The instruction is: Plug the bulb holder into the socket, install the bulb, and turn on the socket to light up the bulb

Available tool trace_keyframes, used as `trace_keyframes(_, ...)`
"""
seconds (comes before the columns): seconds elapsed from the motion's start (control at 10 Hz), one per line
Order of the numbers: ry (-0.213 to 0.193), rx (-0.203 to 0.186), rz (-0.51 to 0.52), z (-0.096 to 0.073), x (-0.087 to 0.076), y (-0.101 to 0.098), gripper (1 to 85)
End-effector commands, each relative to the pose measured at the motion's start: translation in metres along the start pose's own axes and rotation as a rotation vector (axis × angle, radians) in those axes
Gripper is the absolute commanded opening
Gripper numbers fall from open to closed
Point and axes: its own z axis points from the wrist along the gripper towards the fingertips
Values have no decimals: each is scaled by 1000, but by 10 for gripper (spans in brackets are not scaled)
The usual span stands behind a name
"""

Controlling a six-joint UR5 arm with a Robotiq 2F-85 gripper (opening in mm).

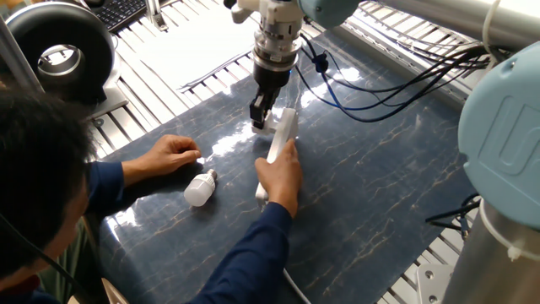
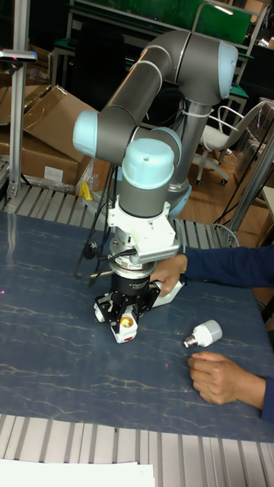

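While a hand point(image 1: 281, 176) steadies the socket point(image 1: 282, 135), gripper point(image 2: 125, 326) pinching the bulb holder point(image 2: 125, 327) beside it; bulb point(image 1: 199, 188) lying apart.

The fixed view looks down from high up, over the seated person's shoulder, across the dark worktop point(image 1: 380, 194) toward the arm's far side. The tall fixed view stands opposite, looking down on the worktop from above, facing the arm with the shelves behind. Both take in the gripper point(image 1: 260, 118) point(image 2: 125, 323), the socket point(image 1: 281, 135) point(image 2: 169, 293) under the person's hand, and the bulb point(image 1: 200, 188) point(image 2: 202, 334), mirrored left to right between them.
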Motion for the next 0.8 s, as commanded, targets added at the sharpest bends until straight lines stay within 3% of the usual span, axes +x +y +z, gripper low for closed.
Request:
trace_keyframes(0.0,-49,-6,3,4,-8,1,13)
trace_keyframes(0.2,-84,9,-6,10,-12,-1,13)
trace_keyframes(0.3,-80,-18,-2,11,-11,6,13)
trace_keyframes(0.7,-97,-3,-18,19,-13,2,13)
